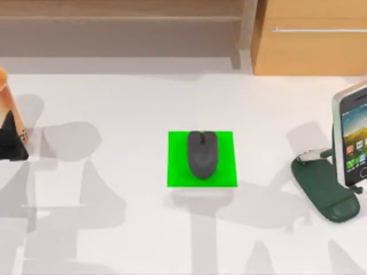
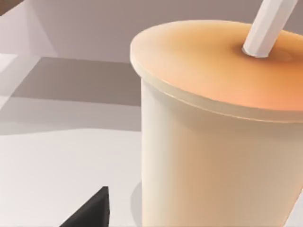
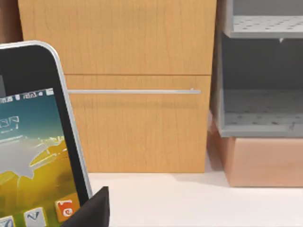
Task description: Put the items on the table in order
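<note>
The white table (image 1: 132, 103) is spreading under everything, with a wooden cabinet (image 1: 309, 40) standing at its far right. A green pad (image 1: 178, 172) is lying at the centre, carrying the dark grey mouse (image 1: 202, 153). At the right edge the smartphone (image 1: 351, 137) is standing upright over a dark green stand (image 1: 327, 189). At the left edge the orange-brown cup (image 1: 10, 112), a straw (image 2: 270, 23) poking through its lid, is standing right beside the left gripper (image 1: 11, 137); whether those fingers are gripping it I cannot tell. In the right wrist view a dark fingertip (image 3: 92, 210) is sitting just beside the phone, possibly touching, its opening unclear.
</note>
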